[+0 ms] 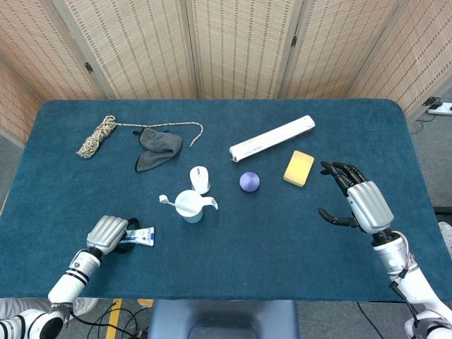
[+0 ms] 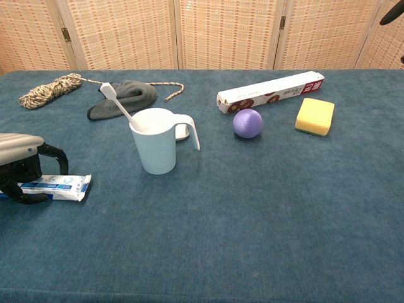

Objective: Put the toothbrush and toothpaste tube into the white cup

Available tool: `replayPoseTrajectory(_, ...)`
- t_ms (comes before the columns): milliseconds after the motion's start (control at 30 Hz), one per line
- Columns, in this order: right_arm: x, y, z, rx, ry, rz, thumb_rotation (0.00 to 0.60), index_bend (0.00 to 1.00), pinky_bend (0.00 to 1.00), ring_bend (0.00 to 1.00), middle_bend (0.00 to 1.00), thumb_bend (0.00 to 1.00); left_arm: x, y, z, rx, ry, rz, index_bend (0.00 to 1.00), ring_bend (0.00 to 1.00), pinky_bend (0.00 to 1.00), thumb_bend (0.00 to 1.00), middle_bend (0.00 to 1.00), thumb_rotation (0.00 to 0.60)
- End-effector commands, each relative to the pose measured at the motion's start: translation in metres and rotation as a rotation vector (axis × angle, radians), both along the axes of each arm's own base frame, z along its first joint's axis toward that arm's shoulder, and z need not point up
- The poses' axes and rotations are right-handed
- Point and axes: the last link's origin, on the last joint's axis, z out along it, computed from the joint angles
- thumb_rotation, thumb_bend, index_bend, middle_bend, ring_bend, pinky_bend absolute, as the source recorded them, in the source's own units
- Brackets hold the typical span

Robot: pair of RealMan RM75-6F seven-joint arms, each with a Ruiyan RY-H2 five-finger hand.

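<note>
A: From the head view, what is lying on the table (image 1: 296, 233)?

B: A dark blue cloth is covering it, and woven folding screens (image 1: 240, 46) are standing behind. The white cup (image 1: 189, 205) is sitting left of centre with the toothbrush (image 1: 168, 201) already leaning in it. The toothpaste tube (image 1: 138, 237) is lying flat near the front left edge, and the left hand (image 1: 107, 233) is curling its fingers around the tube's left end. The right hand (image 1: 357, 200) is hovering over the right side with fingers spread, holding nothing.

A: And the rest?

B: A coiled rope (image 1: 97, 135), a grey cloth (image 1: 157, 148), a long white box (image 1: 272, 138), a yellow sponge (image 1: 299, 167), a purple ball (image 1: 248, 181) and a small white object (image 1: 200, 179) just behind the cup.

A: What is the chest view showing?

B: The left hand (image 2: 20, 167) is closing over the tube (image 2: 58, 187), thumb on the near side and fingers on the far side of it. The cup (image 2: 154, 142) is standing upright, well apart to the right, with the brush (image 2: 118, 103) sticking out. The right hand is barely peeking in at the top right corner. Print on the tube and box (image 2: 271, 91) is too small to read
</note>
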Motion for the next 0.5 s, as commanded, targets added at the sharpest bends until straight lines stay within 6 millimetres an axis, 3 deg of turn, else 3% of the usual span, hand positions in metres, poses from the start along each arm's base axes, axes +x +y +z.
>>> replayPoseTrajectory(33, -0.0004, 0.0002, 0.0004, -0.001, -0.001, -0.002, 0.6, 0.0, 0.16, 0.13, 0.25, 0.21, 0.0, 0.0006, -0.0016, 0.001, 0.003, -0.003, 0.44, 0.95, 0.96, 0.33, 1.0, 0.6)
replayPoseTrajectory(500, -0.0031, 0.0022, -0.0017, 0.009, 0.003, -0.011, 0.6, 0.0, 0.16, 0.13, 0.25, 0.21, -0.003, 0.0012, 0.0021, 0.045, 0.013, -0.032, 0.54, 0.96, 0.97, 0.34, 1.0, 0.6)
